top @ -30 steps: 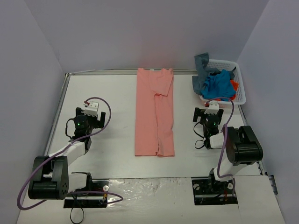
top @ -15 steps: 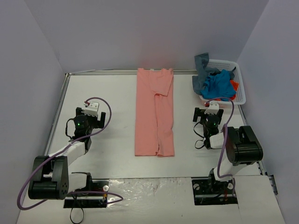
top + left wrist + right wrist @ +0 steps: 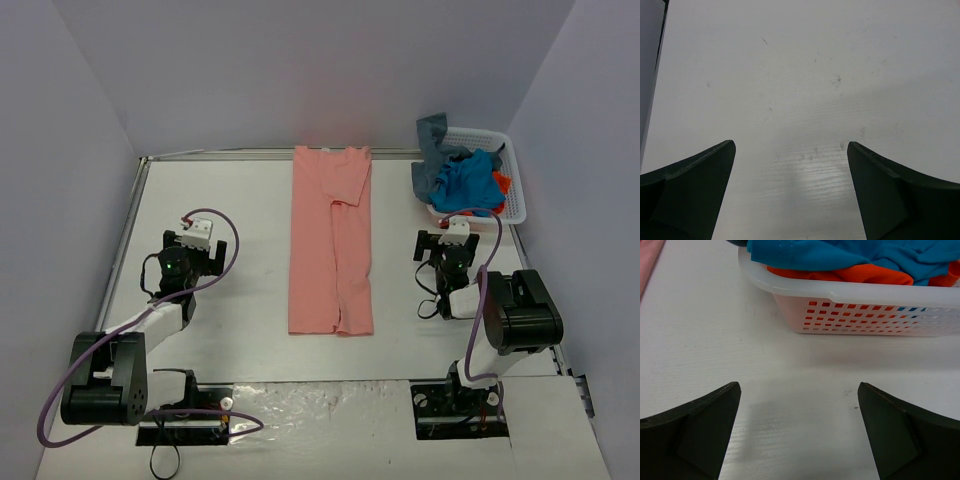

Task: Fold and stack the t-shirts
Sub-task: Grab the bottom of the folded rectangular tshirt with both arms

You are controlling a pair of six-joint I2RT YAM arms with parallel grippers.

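Observation:
A salmon-pink t-shirt (image 3: 331,244) lies flat in a long narrow strip down the middle of the table, both sides folded inward. More t-shirts fill the basket at the back right: a bright blue one (image 3: 468,182) (image 3: 850,252), a slate grey-blue one (image 3: 432,140) hanging over the rim, and an orange-red one (image 3: 860,274) underneath. My left gripper (image 3: 190,229) (image 3: 790,147) hangs open over bare table, left of the pink shirt. On the other side, my right gripper (image 3: 450,226) (image 3: 799,386) is open and empty just in front of the basket.
The white plastic lattice basket (image 3: 513,200) (image 3: 865,310) stands in the back right corner against the wall. Grey walls close the table in on the left, back and right. A table edge (image 3: 655,75) shows at the left of the left wrist view.

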